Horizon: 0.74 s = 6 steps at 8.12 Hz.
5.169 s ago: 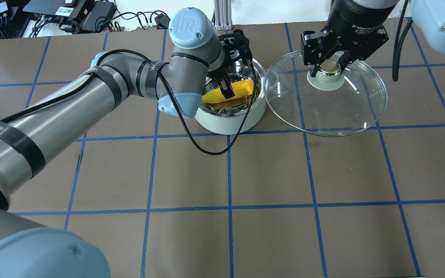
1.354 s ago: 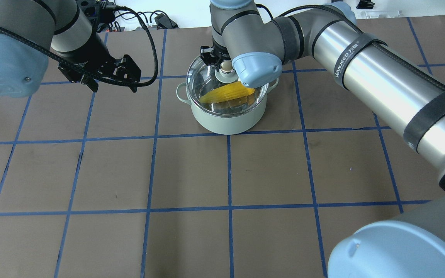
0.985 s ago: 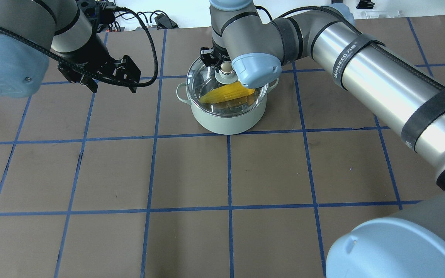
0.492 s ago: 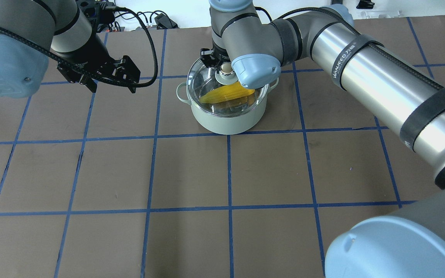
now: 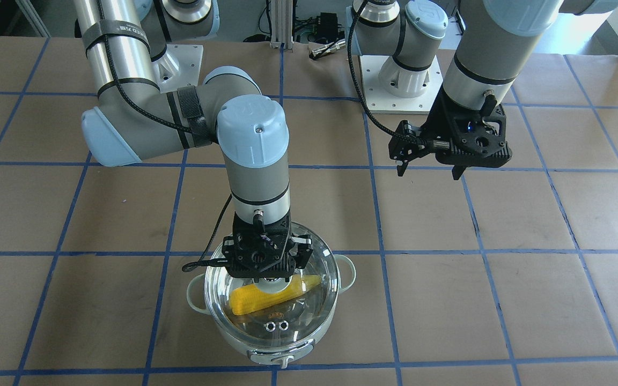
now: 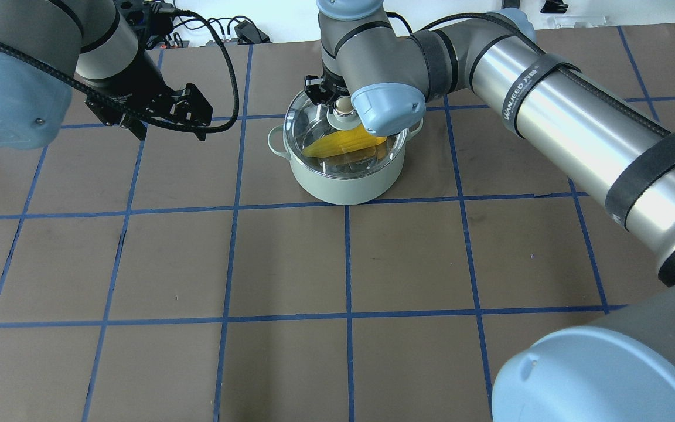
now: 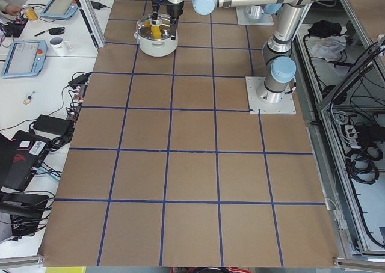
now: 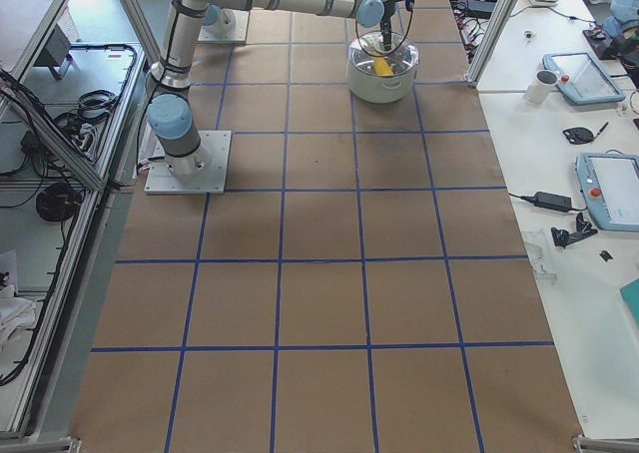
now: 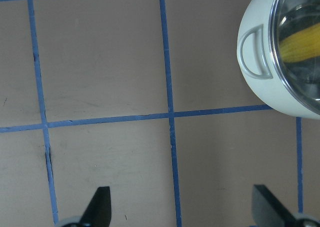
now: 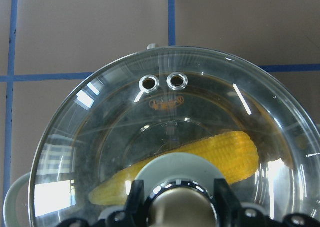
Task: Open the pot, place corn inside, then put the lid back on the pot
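Brown table (image 6: 290, 264) ruled into squares with blue tape, and beyond its operators' edge there's a side bench with a mug (image 7: 58, 44) and a tablet (image 7: 21, 56). Towards the robot's left end, the left gripper (image 9: 183, 204) hangs above bare table. Its fingers (image 9: 100, 207) are spread wide with nothing between them, well apart from the pot (image 6: 343, 181).

Now the right arm: it reaches across and stands straight over the pot. From the operators' side its wrist blocks most of the knob (image 6: 342, 105). Its black cable (image 5: 197, 264) droops in a loop just beside one pot handle (image 9: 252, 52). The right gripper (image 5: 267, 276) points straight down, pinched in against either side of that knob.

And the pot itself sits toward the operators' edge, roughly midway along it. The lid (image 10: 200, 102) rests on its rim, vent holes (image 10: 148, 83) turned to that edge. Through the glass, the corn (image 5: 255, 300) lies slantwise inside.
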Available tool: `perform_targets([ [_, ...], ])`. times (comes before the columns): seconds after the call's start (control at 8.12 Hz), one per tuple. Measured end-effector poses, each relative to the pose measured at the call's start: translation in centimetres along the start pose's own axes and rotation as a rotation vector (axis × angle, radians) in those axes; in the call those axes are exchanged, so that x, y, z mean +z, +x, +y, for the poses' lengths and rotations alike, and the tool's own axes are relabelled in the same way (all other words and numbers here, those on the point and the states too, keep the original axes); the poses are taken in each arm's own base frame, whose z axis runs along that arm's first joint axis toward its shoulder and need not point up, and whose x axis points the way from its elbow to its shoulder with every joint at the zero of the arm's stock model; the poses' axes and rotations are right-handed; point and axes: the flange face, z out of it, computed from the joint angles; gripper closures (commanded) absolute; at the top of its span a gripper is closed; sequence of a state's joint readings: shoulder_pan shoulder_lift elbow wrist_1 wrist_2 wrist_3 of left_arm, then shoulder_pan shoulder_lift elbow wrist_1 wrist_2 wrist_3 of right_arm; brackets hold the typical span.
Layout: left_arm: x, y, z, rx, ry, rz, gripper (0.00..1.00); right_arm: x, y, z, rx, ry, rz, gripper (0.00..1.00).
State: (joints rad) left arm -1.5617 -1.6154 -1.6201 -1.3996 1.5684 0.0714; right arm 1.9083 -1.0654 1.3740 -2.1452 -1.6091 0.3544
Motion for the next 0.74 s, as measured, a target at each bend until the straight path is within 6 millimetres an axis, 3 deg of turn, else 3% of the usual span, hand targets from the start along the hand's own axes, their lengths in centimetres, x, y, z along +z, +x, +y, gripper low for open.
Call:
perform_targets([
  [0.12,0.07,0.06,0.02,0.000,-0.001,0.003,0.00,0.07,0.01,0.03,0.000,-0.001,0.001,0.53],
  [0.25,0.14,0.10,0.05,0.000,-0.002,0.004,0.00,0.11,0.01,0.04,0.003,-0.002,0.001,0.33],
  [0.37,0.21,0.13,0.06,0.000,-0.004,0.007,0.00,0.15,0.01,0.03,0.006,-0.002,0.001,0.04],
  [0.74,0.36,0.10,0.03,0.000,-0.008,0.004,0.00,-0.01,-0.11,-0.05,0.006,-0.001,-0.009,0.00],
])
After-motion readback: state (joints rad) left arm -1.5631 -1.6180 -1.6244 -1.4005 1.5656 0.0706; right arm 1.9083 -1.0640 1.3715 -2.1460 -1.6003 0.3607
